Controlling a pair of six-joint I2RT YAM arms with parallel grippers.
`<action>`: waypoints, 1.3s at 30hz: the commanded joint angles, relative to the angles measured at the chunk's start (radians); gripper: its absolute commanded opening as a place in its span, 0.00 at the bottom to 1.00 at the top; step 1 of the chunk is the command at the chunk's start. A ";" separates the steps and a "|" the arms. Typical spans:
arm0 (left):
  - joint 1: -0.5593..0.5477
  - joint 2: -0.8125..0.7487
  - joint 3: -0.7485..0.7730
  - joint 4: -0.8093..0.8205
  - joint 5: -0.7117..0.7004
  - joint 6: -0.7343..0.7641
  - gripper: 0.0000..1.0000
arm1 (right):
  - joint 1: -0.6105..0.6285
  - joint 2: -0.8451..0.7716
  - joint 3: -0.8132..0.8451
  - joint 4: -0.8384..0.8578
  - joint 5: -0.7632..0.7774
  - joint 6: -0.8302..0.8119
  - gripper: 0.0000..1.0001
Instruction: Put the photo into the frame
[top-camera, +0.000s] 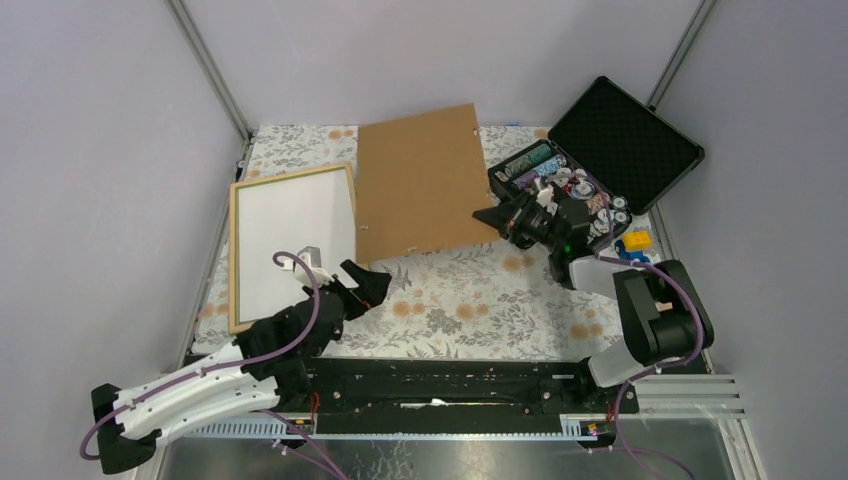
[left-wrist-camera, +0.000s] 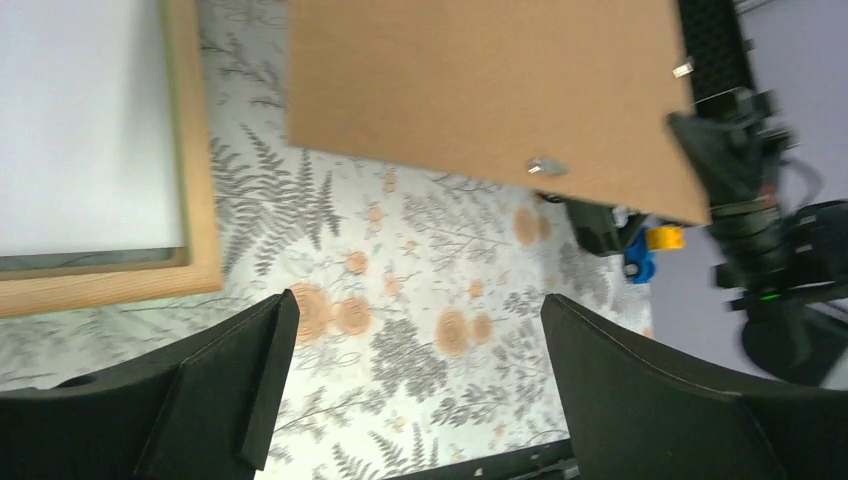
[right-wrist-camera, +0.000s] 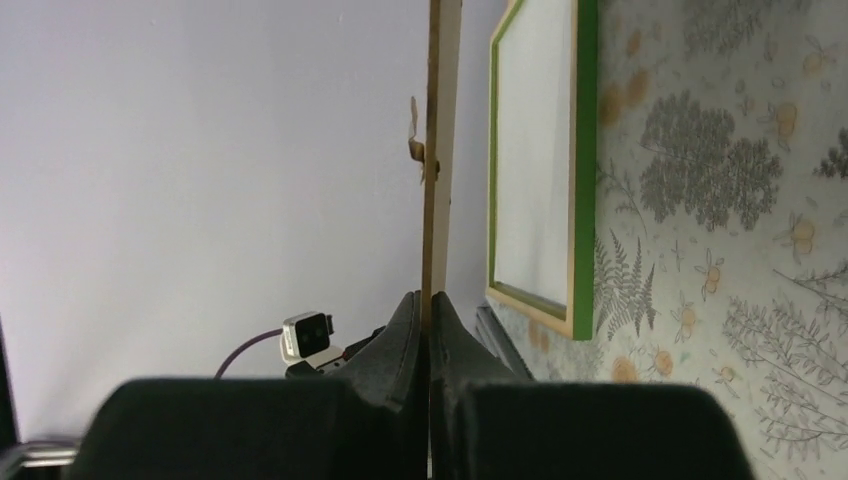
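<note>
The frame (top-camera: 293, 175) lies flat at the left, light wood rim up; its green edge shows in the right wrist view (right-wrist-camera: 585, 150). A plain white sheet (top-camera: 295, 240) fills its opening, apparently the photo's white back; no sea picture shows. My right gripper (top-camera: 492, 215) is shut on the right edge of the brown backing panel (top-camera: 420, 185) and holds it raised off the table, seen edge-on between my fingers (right-wrist-camera: 428, 310). My left gripper (top-camera: 368, 278) is open and empty above the cloth (left-wrist-camera: 415, 390), just right of the frame's near corner (left-wrist-camera: 190, 150).
An open black case of chips (top-camera: 600, 150) stands at the back right, behind my right gripper. A small blue and yellow toy (top-camera: 632, 245) lies next to it. Grey walls close in the left, back and right. A floral cloth (top-camera: 470, 300) covers the table.
</note>
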 joint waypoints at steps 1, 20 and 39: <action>-0.001 -0.024 0.116 -0.274 -0.036 0.054 0.99 | -0.071 -0.143 0.165 -0.274 -0.141 -0.299 0.00; 0.681 0.592 0.395 0.017 0.538 0.496 0.90 | -0.242 -0.433 0.243 -0.826 -0.150 -0.704 0.00; 0.728 1.098 0.537 0.157 0.498 0.461 0.62 | -0.242 -0.482 0.204 -0.842 -0.182 -0.727 0.00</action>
